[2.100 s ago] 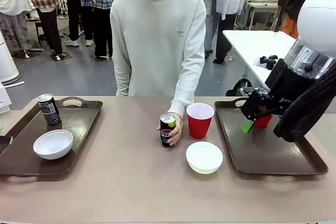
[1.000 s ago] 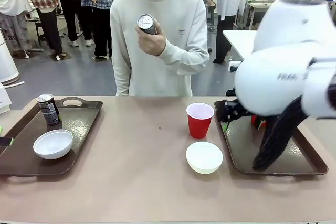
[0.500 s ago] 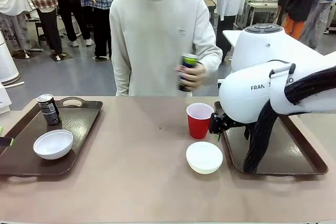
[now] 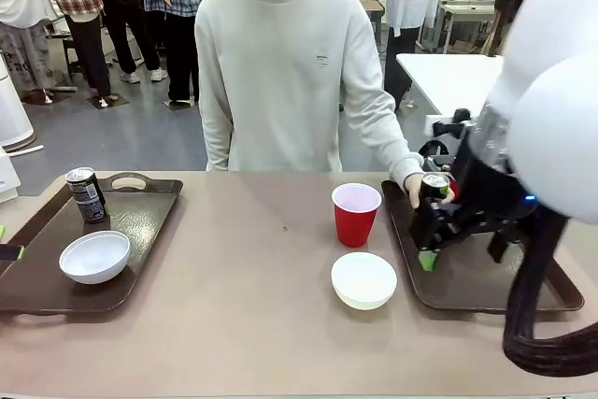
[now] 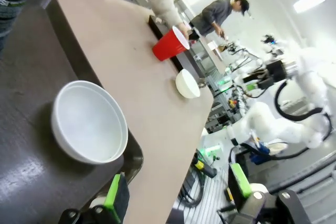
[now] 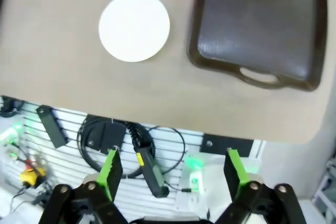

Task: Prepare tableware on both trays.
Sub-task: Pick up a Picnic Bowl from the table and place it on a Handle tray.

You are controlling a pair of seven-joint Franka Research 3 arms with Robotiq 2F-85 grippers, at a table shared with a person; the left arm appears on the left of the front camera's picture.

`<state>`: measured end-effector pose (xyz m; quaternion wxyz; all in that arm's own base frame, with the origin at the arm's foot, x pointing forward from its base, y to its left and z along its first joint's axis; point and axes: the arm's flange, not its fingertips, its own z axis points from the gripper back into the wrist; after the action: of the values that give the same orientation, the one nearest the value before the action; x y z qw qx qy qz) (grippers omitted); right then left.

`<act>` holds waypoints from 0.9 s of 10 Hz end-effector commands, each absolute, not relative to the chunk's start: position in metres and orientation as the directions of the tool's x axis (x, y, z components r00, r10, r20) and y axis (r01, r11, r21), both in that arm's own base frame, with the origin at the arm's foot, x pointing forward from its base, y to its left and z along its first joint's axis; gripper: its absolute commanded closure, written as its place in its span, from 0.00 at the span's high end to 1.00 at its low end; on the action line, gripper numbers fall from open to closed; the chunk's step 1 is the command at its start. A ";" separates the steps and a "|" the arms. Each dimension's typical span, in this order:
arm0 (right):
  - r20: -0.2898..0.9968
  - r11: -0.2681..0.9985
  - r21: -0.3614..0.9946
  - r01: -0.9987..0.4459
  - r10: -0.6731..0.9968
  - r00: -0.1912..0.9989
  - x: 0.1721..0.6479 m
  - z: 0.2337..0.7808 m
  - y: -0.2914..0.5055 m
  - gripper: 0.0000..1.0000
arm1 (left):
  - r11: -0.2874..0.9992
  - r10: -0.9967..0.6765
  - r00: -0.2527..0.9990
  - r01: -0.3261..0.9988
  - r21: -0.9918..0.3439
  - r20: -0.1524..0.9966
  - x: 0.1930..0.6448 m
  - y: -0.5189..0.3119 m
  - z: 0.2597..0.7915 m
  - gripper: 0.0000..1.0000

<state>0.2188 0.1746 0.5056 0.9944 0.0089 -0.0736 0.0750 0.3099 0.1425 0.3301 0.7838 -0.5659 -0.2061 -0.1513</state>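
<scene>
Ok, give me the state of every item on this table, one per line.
Dark grey-silver can: upright on the left brown plastic tray.
Shallow white round bowl: upright on that tray, empty.
Red plastic cup: upright on the table between the trays.
Second white bowl: upright on the table, empty.
Black Pepsi can: upright, held by the person's hand at the right tray.
Left gripper: open, empty.
Right gripper: open, empty.

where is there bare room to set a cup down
Left tray: right half bare, beside the tray bowl and grey can. Table: wide bare stretch between left tray and cup and loose bowl. Crowded: right tray's far left corner, with the hand, held can and right gripper.
</scene>
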 end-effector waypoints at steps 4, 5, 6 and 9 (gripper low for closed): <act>0.066 0.987 0.039 -0.159 0.156 0.986 0.229 0.455 0.159 1.00 | 0.304 0.004 0.863 0.480 -0.823 0.505 0.308 0.143 0.331 1.00; 0.064 0.986 0.047 -0.162 0.159 0.985 0.231 0.455 0.160 1.00 | 0.304 0.004 0.863 0.480 -0.823 0.505 0.308 0.143 0.331 1.00; 0.057 0.985 0.055 -0.163 0.160 0.985 0.234 0.454 0.159 1.00 | 0.304 0.004 0.863 0.480 -0.823 0.505 0.308 0.143 0.331 1.00; 0.072 0.977 0.120 -0.177 0.170 0.983 0.261 0.446 0.163 1.00 | 0.304 0.004 0.863 0.480 -0.823 0.505 0.308 0.143 0.331 1.00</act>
<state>0.2580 0.1702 0.4729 0.9962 0.0310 -0.0295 0.0763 0.3099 0.1426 0.3301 0.7839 -0.5658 -0.2062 -0.1512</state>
